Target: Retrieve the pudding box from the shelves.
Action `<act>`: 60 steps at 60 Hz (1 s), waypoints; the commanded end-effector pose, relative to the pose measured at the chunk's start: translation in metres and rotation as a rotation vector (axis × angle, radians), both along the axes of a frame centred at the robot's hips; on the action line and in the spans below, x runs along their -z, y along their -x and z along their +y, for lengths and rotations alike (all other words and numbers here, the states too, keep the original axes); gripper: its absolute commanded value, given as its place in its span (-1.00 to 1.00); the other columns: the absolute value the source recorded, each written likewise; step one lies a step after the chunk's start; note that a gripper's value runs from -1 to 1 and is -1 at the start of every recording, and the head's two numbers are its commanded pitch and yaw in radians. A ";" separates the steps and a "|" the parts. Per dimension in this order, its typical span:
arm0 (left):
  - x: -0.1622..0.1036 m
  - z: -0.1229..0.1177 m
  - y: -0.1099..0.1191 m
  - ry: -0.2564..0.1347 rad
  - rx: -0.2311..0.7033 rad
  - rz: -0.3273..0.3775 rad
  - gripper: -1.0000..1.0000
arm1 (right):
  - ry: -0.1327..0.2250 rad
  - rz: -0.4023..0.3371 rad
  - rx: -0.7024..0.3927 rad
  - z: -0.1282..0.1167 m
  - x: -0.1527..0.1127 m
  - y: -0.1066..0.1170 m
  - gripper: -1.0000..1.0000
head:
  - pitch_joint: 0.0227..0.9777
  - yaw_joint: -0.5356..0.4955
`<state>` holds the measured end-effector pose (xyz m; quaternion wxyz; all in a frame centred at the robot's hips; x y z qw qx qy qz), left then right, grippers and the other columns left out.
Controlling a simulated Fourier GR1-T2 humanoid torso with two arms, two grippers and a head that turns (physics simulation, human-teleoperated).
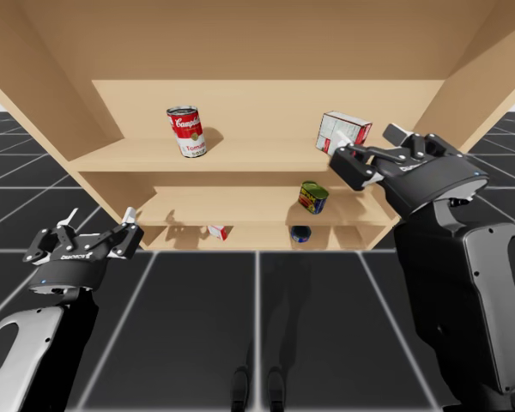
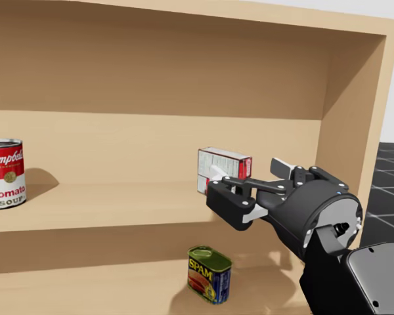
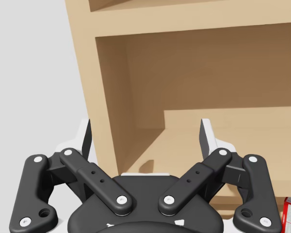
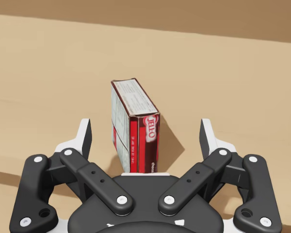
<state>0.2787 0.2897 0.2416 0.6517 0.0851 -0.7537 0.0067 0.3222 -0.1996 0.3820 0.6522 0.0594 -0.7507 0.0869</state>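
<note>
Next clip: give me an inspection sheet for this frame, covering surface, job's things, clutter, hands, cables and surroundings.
Surface: wooden shelves, three levels.
Job's things: pudding box upright on the top shelf, towards its right end.
Clutter: red and white can on the top shelf; blue and yellow tin on the middle shelf; small blue can and small red and white box on the bottom shelf.
Hands: right hand open, pudding box between its fingers with a gap on each side; left hand open, holding nothing, low by the shelves' left end.
Cables: nothing seen.
Surroundings: dark gridded floor.
</note>
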 end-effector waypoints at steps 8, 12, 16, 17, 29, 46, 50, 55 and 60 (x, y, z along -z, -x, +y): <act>0.000 0.001 0.000 0.004 -0.005 0.000 -1.00 | 0.017 0.094 0.011 0.006 0.007 -0.036 -1.00 | -0.54 -0.39; 0.000 0.002 0.000 0.006 -0.005 0.000 -1.00 | 0.021 0.101 0.016 0.007 0.008 -0.044 -1.00 | -0.53 -0.38; 0.000 0.003 0.000 0.007 -0.006 -0.001 -1.00 | 0.019 0.101 0.016 0.007 0.009 -0.048 -1.00 | -0.53 -0.38; 0.000 0.003 0.000 0.008 -0.007 -0.001 -1.00 | 0.024 0.097 0.024 0.007 0.010 -0.050 -1.00 | -0.52 -0.37; -0.001 0.005 0.000 0.009 -0.010 -0.002 -1.00 | 0.051 0.043 0.103 0.003 0.016 -0.052 1.00 | -0.50 -0.36; -0.001 0.006 0.000 0.008 -0.011 0.000 -1.00 | 0.041 -0.002 0.111 -0.010 0.007 -0.031 1.00 | -0.48 -0.36; -0.001 0.006 0.000 0.008 -0.012 0.000 -1.00 | 0.049 -0.027 0.107 -0.012 0.002 -0.021 1.00 | -0.48 -0.35; -0.001 0.006 0.000 0.008 -0.013 0.000 -1.00 | 0.050 -0.059 0.102 -0.012 -0.004 -0.004 1.00 | -0.48 -0.35; -0.001 0.006 0.000 0.008 -0.013 -0.001 -1.00 | 0.046 -0.077 0.092 -0.012 -0.007 0.014 1.00 | -0.48 -0.35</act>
